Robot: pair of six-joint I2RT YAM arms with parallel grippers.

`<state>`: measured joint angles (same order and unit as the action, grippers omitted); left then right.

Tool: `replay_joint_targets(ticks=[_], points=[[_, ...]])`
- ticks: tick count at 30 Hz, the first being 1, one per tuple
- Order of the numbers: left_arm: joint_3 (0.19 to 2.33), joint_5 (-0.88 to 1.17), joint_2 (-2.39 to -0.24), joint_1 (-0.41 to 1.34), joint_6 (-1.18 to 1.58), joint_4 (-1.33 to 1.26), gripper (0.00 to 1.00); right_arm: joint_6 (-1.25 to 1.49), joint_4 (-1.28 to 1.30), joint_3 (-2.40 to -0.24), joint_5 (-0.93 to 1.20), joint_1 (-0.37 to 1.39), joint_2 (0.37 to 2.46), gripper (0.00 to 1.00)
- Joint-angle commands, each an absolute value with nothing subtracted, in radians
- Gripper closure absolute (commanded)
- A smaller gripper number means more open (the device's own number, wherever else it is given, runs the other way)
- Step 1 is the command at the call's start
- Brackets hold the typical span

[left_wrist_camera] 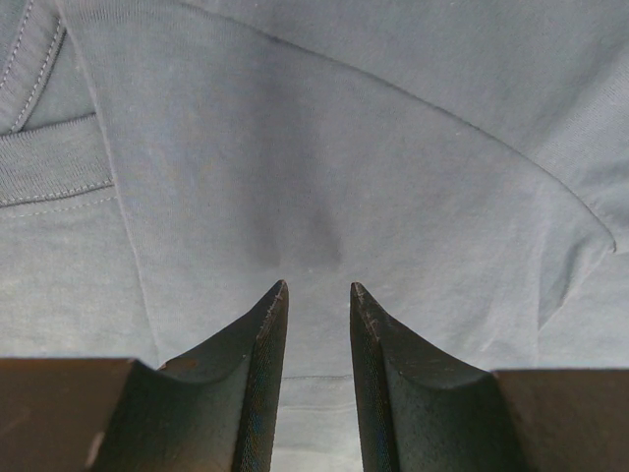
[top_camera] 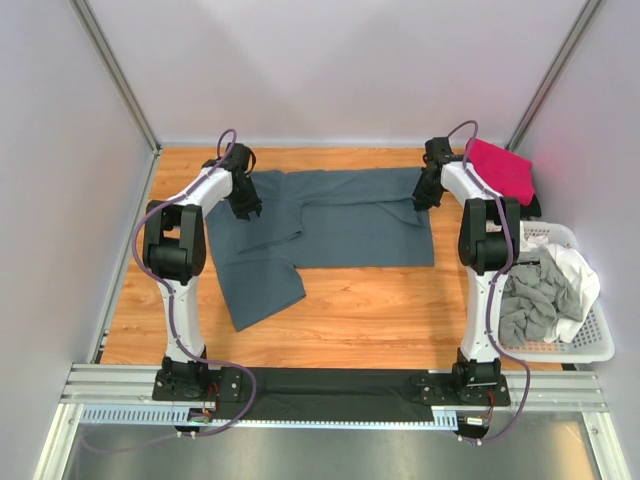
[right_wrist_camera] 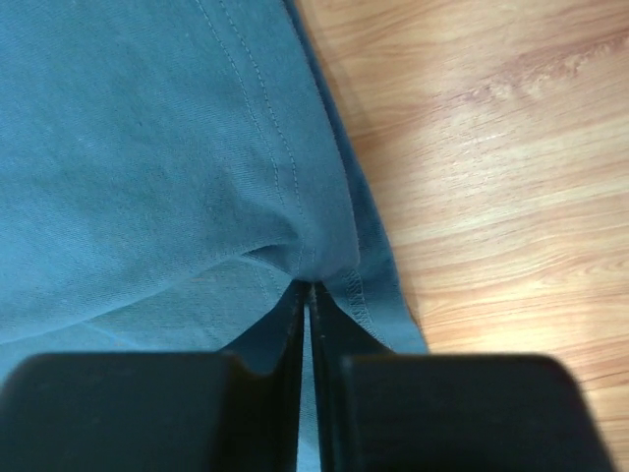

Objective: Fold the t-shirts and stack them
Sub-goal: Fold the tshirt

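A large slate blue-grey t-shirt [top_camera: 340, 225] lies spread across the far half of the wooden table, one part hanging toward the front left. My left gripper [top_camera: 246, 208] is at its left end, near the ribbed collar [left_wrist_camera: 49, 162]. Seen from the left wrist, that gripper [left_wrist_camera: 317, 287] is open, its tips just above flat cloth [left_wrist_camera: 324, 147]. My right gripper [top_camera: 428, 198] is at the shirt's right edge. In the right wrist view it [right_wrist_camera: 311, 285] is shut on the stitched hem, with cloth [right_wrist_camera: 147, 147] bunched at the tips.
A folded magenta-pink t-shirt [top_camera: 500, 168] lies at the back right corner. A white lattice basket [top_camera: 590, 350] at the right holds crumpled light grey [top_camera: 530, 300] and white [top_camera: 575, 275] shirts. A black cloth [top_camera: 330, 395] lies between the arm bases. Bare wood [right_wrist_camera: 491, 147] shows beside the hem.
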<state>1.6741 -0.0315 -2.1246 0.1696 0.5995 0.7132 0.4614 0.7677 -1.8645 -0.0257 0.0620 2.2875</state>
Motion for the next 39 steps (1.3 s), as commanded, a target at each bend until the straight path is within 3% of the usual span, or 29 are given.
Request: replay_joint_targets(ticks=[1,39], points=[[1.664,-0.04,-2.117,0.172,0.606,0.722,0.61,0.448,0.77,-1.888,-0.044,0.06,2.296,0.98],[1.706,-0.109,-2.191,0.17,0.637,0.816,0.62,0.33,0.733,-2.005,-0.134,-0.051,2.321,1.0]])
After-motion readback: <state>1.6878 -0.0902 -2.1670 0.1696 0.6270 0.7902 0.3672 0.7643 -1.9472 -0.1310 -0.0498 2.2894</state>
